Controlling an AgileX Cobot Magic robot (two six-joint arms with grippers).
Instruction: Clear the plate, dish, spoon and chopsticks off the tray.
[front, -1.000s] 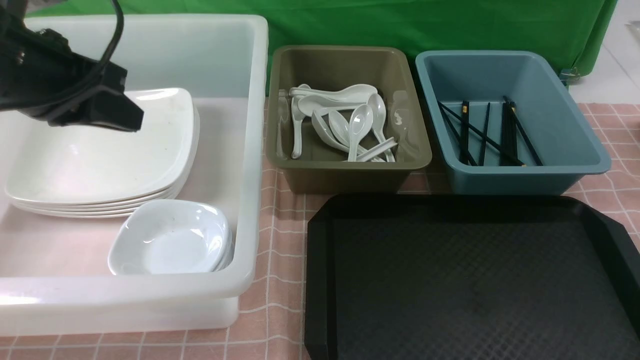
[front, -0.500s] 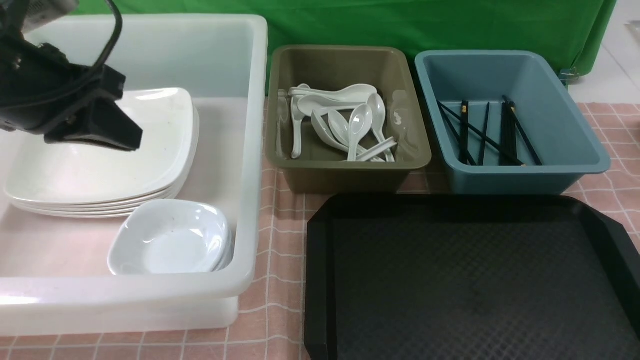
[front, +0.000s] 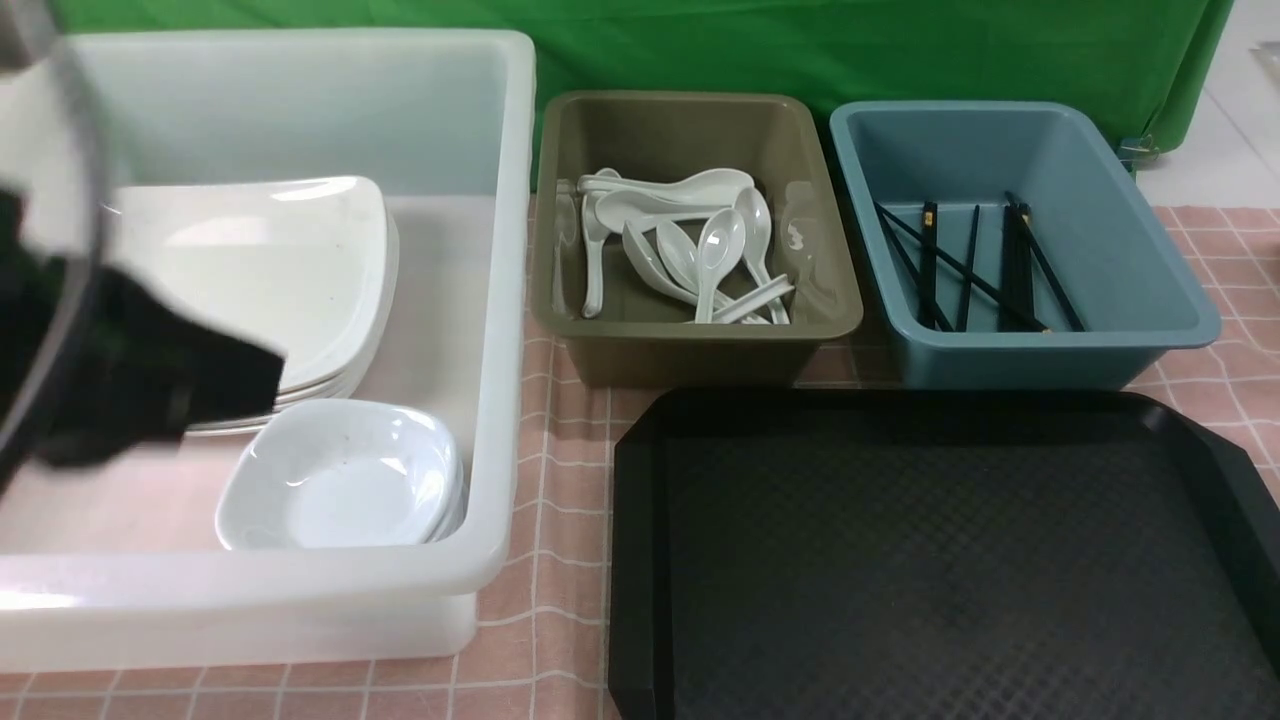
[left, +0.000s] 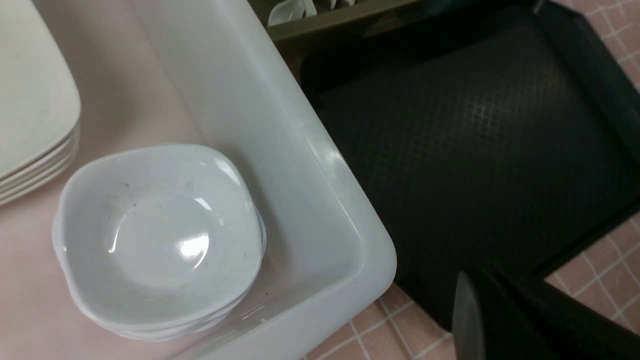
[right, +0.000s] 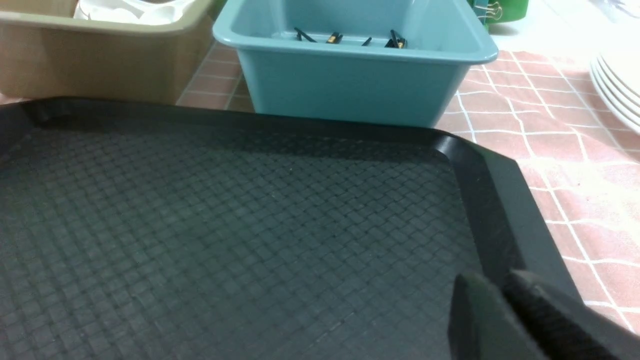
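Observation:
The black tray (front: 940, 560) lies bare at the front right, also seen in the left wrist view (left: 475, 140) and the right wrist view (right: 225, 225). The plate (front: 250, 270) tops a stack in the white tub (front: 500, 330), with the dish (front: 340, 480) on a smaller stack in front (left: 160, 235). Spoons (front: 690, 250) fill the olive bin and chopsticks (front: 970, 265) lie in the blue bin. My left gripper (front: 265, 380), blurred, hangs shut and empty over the plates' near edge (left: 482, 280). My right gripper (right: 492, 280) hovers over the tray's right rim, slightly open and empty.
The olive bin (front: 560, 220) and blue bin (front: 1150, 260) stand side by side behind the tray. The tub's tall wall runs close along the tray's left side. A further stack of white plates (right: 620, 85) sits on the pink checked cloth to the right.
My left arm has swung up and back towards me, from above the plate stack to its near edge. The dishes, bins and tray have not moved.

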